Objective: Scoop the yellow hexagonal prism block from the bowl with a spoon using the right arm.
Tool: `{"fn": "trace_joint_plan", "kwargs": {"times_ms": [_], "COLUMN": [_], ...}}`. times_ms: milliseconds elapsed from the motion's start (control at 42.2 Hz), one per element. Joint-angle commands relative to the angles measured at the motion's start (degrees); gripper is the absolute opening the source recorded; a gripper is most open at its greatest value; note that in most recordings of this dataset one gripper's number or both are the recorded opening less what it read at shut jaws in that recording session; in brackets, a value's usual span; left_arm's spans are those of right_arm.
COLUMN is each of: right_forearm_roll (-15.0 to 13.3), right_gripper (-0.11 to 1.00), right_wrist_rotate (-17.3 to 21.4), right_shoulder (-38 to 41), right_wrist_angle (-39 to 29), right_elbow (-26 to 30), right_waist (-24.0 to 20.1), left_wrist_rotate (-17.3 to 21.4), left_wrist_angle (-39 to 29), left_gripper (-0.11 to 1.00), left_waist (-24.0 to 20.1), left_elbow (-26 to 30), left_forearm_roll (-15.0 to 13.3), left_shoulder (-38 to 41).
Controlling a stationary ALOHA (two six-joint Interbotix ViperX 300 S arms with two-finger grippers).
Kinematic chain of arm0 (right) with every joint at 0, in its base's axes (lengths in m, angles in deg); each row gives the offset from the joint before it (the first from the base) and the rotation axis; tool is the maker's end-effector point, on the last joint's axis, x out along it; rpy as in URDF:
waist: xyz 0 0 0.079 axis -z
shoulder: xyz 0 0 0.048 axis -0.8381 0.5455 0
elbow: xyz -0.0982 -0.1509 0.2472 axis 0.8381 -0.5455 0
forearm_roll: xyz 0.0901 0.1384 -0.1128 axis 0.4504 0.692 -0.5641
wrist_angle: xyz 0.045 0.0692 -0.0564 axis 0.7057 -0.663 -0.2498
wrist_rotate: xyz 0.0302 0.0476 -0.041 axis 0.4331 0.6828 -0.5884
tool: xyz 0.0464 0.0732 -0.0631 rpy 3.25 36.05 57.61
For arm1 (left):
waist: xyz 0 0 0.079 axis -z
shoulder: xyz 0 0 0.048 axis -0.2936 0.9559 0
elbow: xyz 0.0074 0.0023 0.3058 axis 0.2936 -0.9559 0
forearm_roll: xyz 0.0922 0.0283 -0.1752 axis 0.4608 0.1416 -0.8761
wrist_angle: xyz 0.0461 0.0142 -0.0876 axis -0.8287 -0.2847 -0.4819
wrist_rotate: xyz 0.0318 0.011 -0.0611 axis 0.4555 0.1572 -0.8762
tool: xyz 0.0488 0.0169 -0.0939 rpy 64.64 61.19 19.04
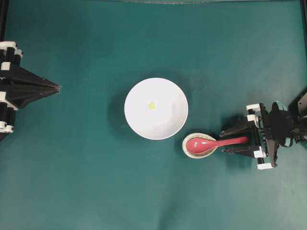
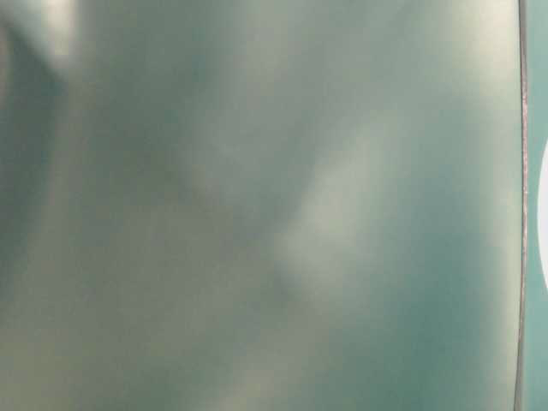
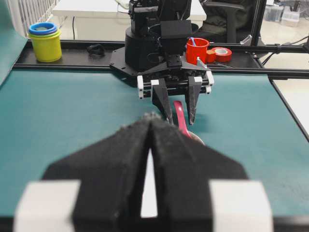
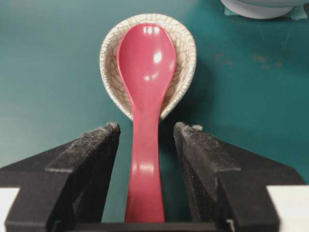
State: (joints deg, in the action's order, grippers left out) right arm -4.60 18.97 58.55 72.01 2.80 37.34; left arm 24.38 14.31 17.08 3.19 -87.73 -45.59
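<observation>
The spoon (image 1: pixel 211 143) lies along the 9–3 line — scoop at 9 in a small dish (image 1: pixel 192 152), handle between the right tool's (image 1: pixel 235 143) spread fingers, untouched.

The left tool (image 1: pixel 56 88) is pressed together.

Red-pink spoon (image 4: pixel 145 96), crackled beige dish (image 4: pixel 183 53), white bowl (image 1: pixel 156 108).

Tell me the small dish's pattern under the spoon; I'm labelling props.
Beige with a fine dark crackle pattern; the dish shows best in the right wrist view.

overhead downward, wrist views share spoon (image 4: pixel 145 121)
</observation>
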Motion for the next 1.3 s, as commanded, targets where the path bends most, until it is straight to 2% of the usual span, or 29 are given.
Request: {"fn": "trace_joint_plan", "kwargs": {"times_ms": [0,332,403,545,901,1114,1280], "right_forearm_roll": [-0.09,-0.09,-0.09,-0.18,-0.18,0.00,0.00], "right_gripper": [0.55,0.51,0.44,0.22,0.22,0.22,0.22], "right_wrist_rotate": [-0.44,-1.05,-1.05,-0.97,-0.88,-1.23,-1.85], "right_shoulder": [-0.62,-0.62,-0.62,-0.79,-5.54,-13.80,-23.38], "right_wrist_angle": [0.18,0.09,0.18,0.09,-2.37,-9.76,-20.04], "right_elbow": [0.35,0.35,0.35,0.35,0.18,0.53,1.67], "right_waist": [-0.26,-0.26,-0.26,-0.26,-0.26,-0.09,0.88], "left_wrist_rotate": [0.09,0.09,0.09,0.09,0.09,0.00,-0.53], "left_wrist_angle": [0.53,0.53,0.53,0.53,0.53,1.23,1.32], "left_gripper": [0.00,0.00,0.00,0.00,0.00,0.00,0.00], "left_waist": [-0.44,-0.97,-0.88,-0.97,-0.88,-0.88,-0.88], "left_elbow": [0.79,0.70,0.70,0.70,0.70,0.79,0.88], "left_forearm_roll": [0.26,0.18,0.18,0.18,0.18,0.26,0.18], "left_shoulder": [0.44,0.62,0.70,0.62,0.62,0.35,0.35]}}
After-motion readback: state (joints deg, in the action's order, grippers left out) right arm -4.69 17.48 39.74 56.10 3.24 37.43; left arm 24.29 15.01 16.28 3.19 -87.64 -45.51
